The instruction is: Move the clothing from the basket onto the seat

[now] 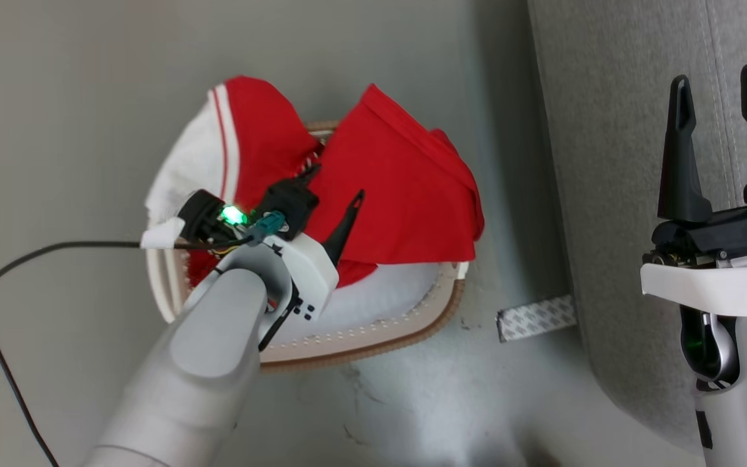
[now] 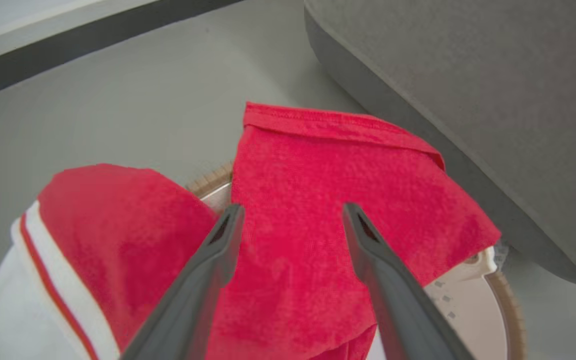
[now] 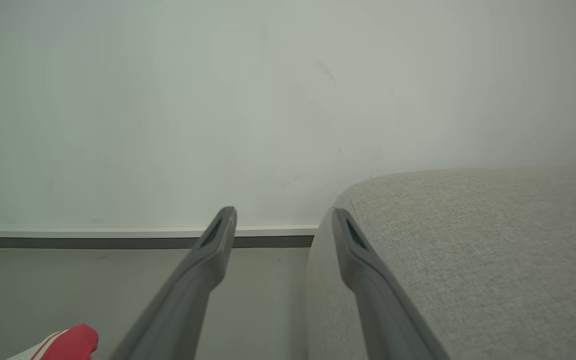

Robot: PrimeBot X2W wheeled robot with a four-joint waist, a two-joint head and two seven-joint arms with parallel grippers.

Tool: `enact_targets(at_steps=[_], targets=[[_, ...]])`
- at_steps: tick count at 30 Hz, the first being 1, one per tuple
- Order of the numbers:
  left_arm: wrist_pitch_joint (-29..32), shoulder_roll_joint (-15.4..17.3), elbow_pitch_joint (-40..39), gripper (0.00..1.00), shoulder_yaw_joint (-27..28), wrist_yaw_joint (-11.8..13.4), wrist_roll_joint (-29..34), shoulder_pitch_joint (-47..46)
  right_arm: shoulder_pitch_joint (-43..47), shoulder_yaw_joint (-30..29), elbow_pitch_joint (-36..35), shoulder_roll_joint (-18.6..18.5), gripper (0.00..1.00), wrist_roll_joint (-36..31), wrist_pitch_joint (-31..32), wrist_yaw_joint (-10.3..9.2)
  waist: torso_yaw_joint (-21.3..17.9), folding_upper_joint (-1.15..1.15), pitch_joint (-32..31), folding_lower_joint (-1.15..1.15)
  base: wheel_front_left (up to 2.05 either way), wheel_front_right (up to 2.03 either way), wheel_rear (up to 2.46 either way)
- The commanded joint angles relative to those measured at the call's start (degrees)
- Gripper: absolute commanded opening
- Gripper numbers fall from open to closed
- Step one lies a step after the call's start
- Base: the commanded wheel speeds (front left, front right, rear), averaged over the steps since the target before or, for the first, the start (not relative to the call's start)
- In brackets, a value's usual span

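Left pincer (image 1: 336, 183) hovers open and empty over the clothing (image 1: 406, 194), which lies heaped in the basket (image 1: 373, 344), stretched along the basket's long axis and spilling over its far rim. Right pincer (image 1: 717, 76), also open and empty, hangs right of the basket over the seat (image 1: 607, 194).
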Motion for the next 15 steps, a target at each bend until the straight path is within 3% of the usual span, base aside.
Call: enact_targets(at_steps=[1, 15], targets=[[0.3, 1.1, 1.1, 1.00, -0.6, 0.0, -0.9, -1.4, -1.0, 0.2, -0.4, -0.1, 1.00, 0.6, 0.0, -0.12, -1.7, 0.00, 2.2, -0.01, 0.00, 0.00, 0.00], [4.9, 3.6, 11.1, 1.00, -6.1, 0.0, -3.4, -9.4, -2.2, 1.2, -1.1, -0.1, 1.00, 0.3, 0.0, -0.12, -3.1, 0.00, 7.8, -0.01, 0.00, 0.00, 0.00]])
